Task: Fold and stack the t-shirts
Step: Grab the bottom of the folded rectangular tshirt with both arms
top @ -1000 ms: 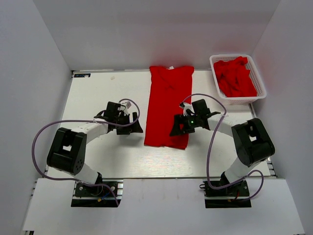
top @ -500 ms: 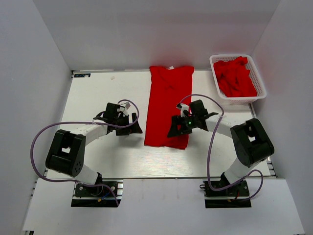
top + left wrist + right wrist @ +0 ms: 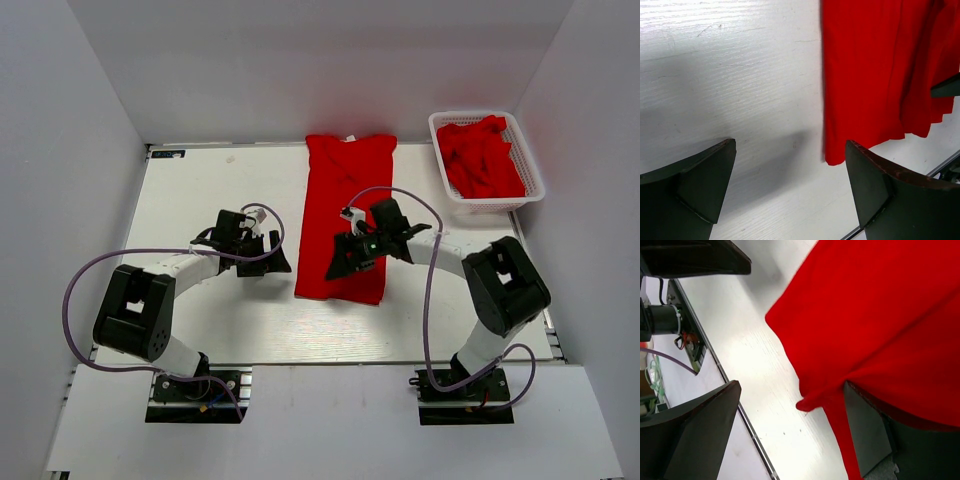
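A red shirt point(image 3: 345, 200), folded lengthwise into a long narrow strip, lies in the middle of the white tabletop point(image 3: 200, 190). It runs from the far edge towards the near edge, collar end away from the arms. At the far right corner stands a white mesh basket point(image 3: 495, 206) holding a loose heap of shirts point(image 3: 482, 160) in the same red, crumpled and filling it to about the rim.

The left hand point(image 3: 272, 264) sits low over bare tabletop just beside the strip's near left corner. It is released, its two dark fingers spread wide. The left wrist camera shows only white surface point(image 3: 740, 75) between them point(image 3: 790, 155), with the shirt's long left edge and near hem point(image 3: 865, 75) just beyond the right fingertip.

The right hand point(image 3: 338, 268) reaches in from the right over the near end of the strip. Its wrist camera shows the jaws parted point(image 3: 790, 405). The cloth point(image 3: 880, 315) lies beneath one finger, and a small corner of the hem shows below in the gap. The other finger point(image 3: 700, 420) stands clear of the cloth, above the white surface. It clamps nothing.
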`<state>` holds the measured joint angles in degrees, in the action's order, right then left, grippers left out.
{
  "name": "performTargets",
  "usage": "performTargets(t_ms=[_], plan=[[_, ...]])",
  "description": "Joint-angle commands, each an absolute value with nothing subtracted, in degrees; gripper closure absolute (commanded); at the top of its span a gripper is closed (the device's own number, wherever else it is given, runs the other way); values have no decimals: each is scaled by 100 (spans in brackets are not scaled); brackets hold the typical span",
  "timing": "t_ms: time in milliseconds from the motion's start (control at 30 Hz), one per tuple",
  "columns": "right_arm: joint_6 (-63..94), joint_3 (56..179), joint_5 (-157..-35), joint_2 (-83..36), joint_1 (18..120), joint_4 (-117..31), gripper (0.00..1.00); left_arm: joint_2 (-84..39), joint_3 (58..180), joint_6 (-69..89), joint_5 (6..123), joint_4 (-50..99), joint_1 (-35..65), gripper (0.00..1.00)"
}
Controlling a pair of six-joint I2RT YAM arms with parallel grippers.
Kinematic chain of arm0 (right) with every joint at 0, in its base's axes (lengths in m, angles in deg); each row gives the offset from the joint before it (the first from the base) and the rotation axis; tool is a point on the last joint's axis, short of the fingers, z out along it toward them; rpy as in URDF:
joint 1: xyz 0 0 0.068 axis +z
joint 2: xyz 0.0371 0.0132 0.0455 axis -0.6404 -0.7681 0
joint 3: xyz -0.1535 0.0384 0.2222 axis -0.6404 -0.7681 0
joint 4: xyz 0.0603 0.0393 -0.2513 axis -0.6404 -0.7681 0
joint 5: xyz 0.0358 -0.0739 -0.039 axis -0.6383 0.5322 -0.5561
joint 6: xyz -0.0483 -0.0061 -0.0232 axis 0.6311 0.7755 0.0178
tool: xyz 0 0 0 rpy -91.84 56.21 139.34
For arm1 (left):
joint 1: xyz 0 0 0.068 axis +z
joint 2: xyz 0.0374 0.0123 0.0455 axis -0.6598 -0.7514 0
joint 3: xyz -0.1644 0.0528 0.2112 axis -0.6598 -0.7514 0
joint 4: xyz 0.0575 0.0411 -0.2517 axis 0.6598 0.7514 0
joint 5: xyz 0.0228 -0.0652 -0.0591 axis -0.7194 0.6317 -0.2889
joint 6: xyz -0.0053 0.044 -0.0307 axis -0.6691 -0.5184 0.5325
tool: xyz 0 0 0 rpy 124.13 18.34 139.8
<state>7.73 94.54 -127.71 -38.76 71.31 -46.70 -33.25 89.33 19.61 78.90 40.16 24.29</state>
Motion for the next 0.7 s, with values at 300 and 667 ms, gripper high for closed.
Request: performTargets(t_ms=[300, 667], plan=[[819, 10331, -12174, -4032, 7471, -5020, 10, -2985, 8829, 1906, 7756, 4070, 2415, 0], [231, 9628, -9927, -2609, 7357, -5564, 10, -2985, 8882, 1748, 7861, 4008, 2362, 0]])
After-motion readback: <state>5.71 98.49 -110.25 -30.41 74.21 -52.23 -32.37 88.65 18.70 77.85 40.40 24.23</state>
